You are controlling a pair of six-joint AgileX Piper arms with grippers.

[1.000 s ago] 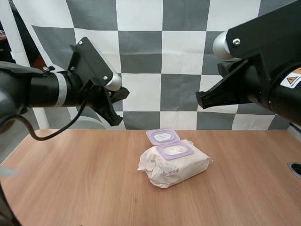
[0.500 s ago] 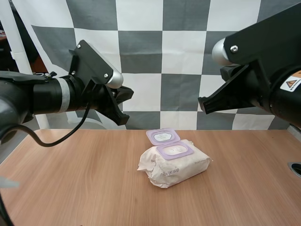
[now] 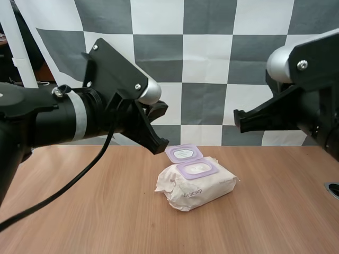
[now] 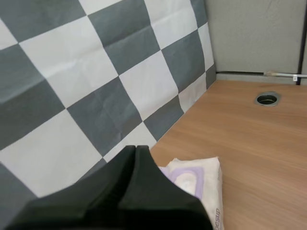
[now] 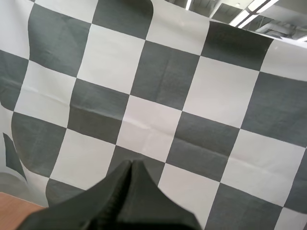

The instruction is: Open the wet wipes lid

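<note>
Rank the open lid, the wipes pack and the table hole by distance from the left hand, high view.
1. Lid, just right of the left hand.
2. Wipes pack, in front of the lid.
3. Table hole, far right edge.

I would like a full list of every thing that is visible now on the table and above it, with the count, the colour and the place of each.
soft white wet wipes pack: one, white with grey lettering, lying on the table near its middle.
pale purple plastic flip lid: one, purple with a white label, open, folded back at the pack's far side.
light brown wooden table: one, brown, under the pack.
round dark hole with a metal rim: one, grey, in the table at its right edge.
left gripper: one, black, fingers together, above the table beside the open lid.
right gripper: one, black, fingers together, raised high to the right of the pack.
</note>
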